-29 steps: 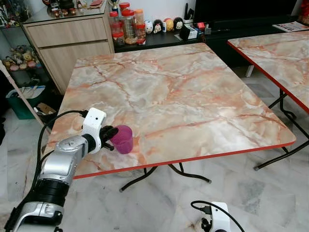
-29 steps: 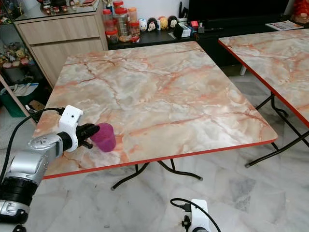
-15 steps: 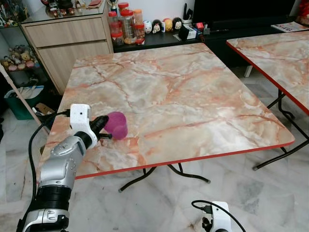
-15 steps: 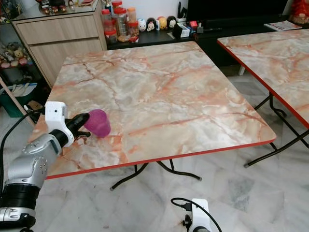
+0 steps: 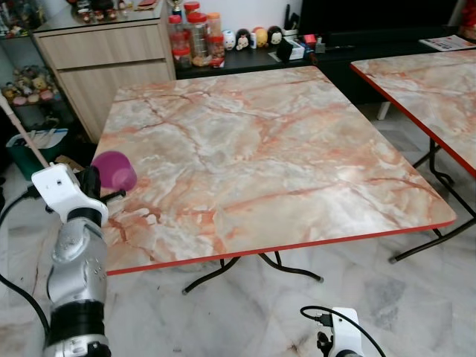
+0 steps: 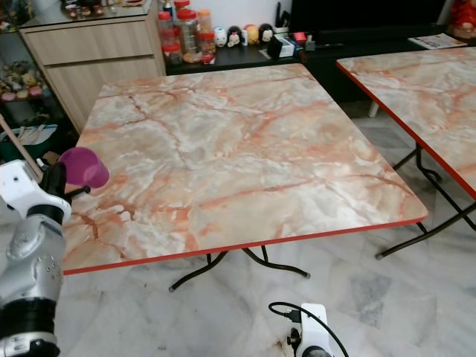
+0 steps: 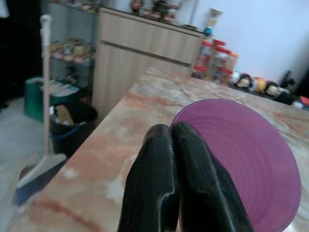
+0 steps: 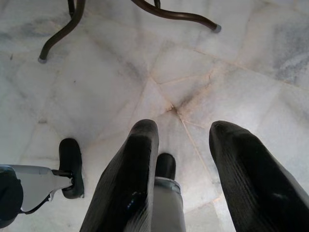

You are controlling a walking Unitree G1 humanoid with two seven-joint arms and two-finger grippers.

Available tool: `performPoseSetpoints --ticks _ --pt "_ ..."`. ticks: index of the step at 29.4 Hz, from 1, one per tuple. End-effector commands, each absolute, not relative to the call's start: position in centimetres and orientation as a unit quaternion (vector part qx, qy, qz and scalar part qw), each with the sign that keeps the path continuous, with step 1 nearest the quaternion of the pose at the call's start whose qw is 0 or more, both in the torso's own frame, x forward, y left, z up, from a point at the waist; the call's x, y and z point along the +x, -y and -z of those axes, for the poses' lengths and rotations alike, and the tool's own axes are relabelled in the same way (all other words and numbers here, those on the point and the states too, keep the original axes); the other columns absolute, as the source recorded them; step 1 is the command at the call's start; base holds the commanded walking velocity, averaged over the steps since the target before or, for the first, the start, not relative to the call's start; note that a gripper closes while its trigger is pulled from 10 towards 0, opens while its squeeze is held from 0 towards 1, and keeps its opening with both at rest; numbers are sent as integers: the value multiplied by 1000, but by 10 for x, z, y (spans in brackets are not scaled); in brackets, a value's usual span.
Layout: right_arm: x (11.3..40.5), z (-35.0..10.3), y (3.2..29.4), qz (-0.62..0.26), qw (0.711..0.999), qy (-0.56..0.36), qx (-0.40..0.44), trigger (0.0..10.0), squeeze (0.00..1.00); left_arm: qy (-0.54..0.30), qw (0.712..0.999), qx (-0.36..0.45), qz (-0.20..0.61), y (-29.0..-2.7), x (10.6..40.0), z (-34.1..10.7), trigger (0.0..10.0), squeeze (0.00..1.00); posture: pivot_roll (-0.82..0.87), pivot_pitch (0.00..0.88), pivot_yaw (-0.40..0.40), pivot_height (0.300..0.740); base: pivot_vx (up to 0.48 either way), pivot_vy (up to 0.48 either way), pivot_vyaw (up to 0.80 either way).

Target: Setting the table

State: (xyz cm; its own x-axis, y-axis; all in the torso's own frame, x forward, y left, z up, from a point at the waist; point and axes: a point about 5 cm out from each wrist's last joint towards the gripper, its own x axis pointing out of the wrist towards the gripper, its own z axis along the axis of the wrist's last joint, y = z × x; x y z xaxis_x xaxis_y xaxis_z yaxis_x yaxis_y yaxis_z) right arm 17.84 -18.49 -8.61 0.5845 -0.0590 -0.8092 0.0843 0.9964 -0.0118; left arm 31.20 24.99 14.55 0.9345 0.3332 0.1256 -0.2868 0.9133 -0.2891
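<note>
A purple plastic cup is lifted off the marble table and held tipped on its side over the table's left edge. My left gripper is shut on the cup's rim. In the left wrist view the two black fingers press together on the rim of the purple cup, whose open mouth faces the camera. My right gripper hangs low over the floor, open, with nothing between its fingers.
A second marble table stands to the right. Behind the table are a wooden cabinet, red-lidded jars and small figurines on a dark shelf. A broom and a black bin stand left of the table.
My left arm has pulled back and to the left, lifting the purple cup from the table's front-left area to above its left edge and tipping it.
</note>
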Motion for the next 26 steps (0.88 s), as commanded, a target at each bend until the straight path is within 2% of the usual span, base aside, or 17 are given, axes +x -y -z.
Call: performPoseSetpoints --ticks 1,7,11,16,26 --pt "182 84 185 36 893 -448 8 10000 0 122 971 -120 -169 -245 313 -159 10000 0 73 0 9 740 0 -465 0" --pt "185 83 184 32 897 -442 6 10000 0 141 971 -115 -155 -229 319 -164 10000 0 61 0 11 740 0 -452 0" --pt "187 81 186 35 900 -434 -11 10000 0 143 970 -115 -160 -230 320 -165 10000 0 60 0 15 740 0 -421 194" --pt "183 83 188 40 897 -440 -17 10000 0 146 970 -110 -162 -231 320 -167 10000 0 70 0 14 740 247 -408 769" --pt "183 83 187 34 898 -439 -17 10000 0 148 969 -111 -164 -231 320 -167 10000 0 69 0 11 740 296 -374 0"
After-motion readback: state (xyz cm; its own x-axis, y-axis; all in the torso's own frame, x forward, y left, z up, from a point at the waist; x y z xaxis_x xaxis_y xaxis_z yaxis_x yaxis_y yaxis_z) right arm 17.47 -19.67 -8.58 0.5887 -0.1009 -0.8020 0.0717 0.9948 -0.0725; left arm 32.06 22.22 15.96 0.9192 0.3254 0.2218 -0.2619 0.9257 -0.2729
